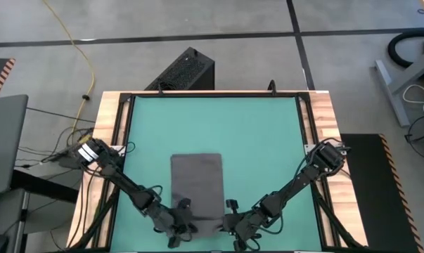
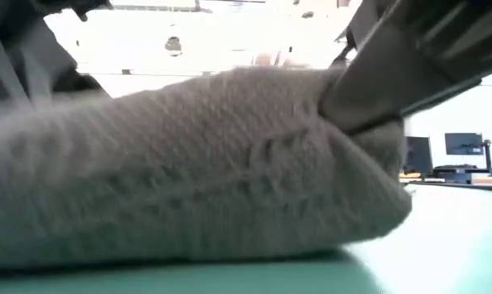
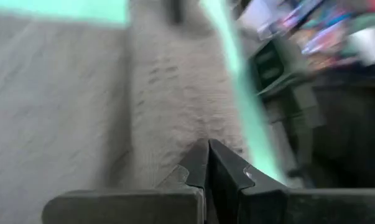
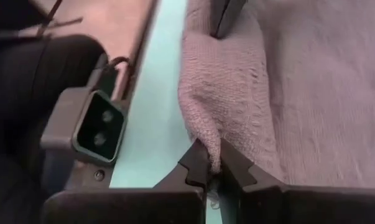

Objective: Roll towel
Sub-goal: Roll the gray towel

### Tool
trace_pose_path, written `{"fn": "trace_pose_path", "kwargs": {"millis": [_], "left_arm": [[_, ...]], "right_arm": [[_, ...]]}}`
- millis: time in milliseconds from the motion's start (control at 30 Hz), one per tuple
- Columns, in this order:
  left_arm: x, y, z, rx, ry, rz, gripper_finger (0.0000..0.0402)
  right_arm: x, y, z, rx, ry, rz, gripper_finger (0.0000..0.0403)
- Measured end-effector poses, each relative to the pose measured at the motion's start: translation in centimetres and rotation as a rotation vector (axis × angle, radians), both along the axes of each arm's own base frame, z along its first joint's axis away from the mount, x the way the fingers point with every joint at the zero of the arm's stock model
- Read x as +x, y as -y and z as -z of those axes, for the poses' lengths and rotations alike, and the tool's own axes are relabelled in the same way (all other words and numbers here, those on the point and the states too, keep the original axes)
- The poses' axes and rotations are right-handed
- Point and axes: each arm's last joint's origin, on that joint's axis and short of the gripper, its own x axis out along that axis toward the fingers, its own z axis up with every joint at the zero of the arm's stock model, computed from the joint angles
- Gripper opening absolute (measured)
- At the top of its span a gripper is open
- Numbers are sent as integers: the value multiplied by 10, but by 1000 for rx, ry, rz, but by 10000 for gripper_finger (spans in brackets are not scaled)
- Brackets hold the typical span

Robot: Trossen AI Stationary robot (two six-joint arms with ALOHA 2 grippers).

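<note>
Towel (image 1: 196, 184) near edge pinched by both sets of clenched fingers, left gripper (image 1: 181, 226) and right gripper (image 1: 229, 223)

a lab: concrete floor (image 1: 219, 21), floor cables (image 1: 78, 49), far monitors (image 2: 462, 145)

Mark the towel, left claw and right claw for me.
towel (image 1: 196, 184): high view, middle of the flat grey cloth.
left claw (image 3: 208, 163): left wrist view, where its shut fingertips meet at the towel's edge.
right claw (image 4: 211, 163): right wrist view, between the fingertips pinching the towel's near fold.
</note>
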Motion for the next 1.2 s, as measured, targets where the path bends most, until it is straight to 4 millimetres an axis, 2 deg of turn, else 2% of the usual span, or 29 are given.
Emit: {"fn": "trace_pose_path", "kwargs": {"millis": [100, 233, 467, 667, 767, 933, 1067, 1200], "left_arm": [[7, -5, 1, 52, -116, -46, 0], [14, -9, -2, 77, -145, -51, 0], [19, -18, 0, -19, -214, -25, 0], [17, -17, -21, 5, -138, 39, 0], [15, -21, -30, 37, -112, 17, 0], [17, -43, -26, 148, -191, -102, 0], [29, -74, -18, 186, -266, -200, 0], [44, -106, -18, 219, -253, -264, 0]], "right_arm": [[-1, 0, 1, 65, -30, 67, 30], [-4, -4, 0, 103, -27, 136, 29], [-13, -4, 5, 84, -42, 300, 28], [-12, -6, 4, 111, -49, 281, 30], [-12, -4, 7, 131, -33, 265, 29], [-14, 14, 24, 310, 53, 193, 29], [-22, 32, 40, 369, 80, 196, 28], [-26, 39, 46, 370, 76, 198, 28]]}}
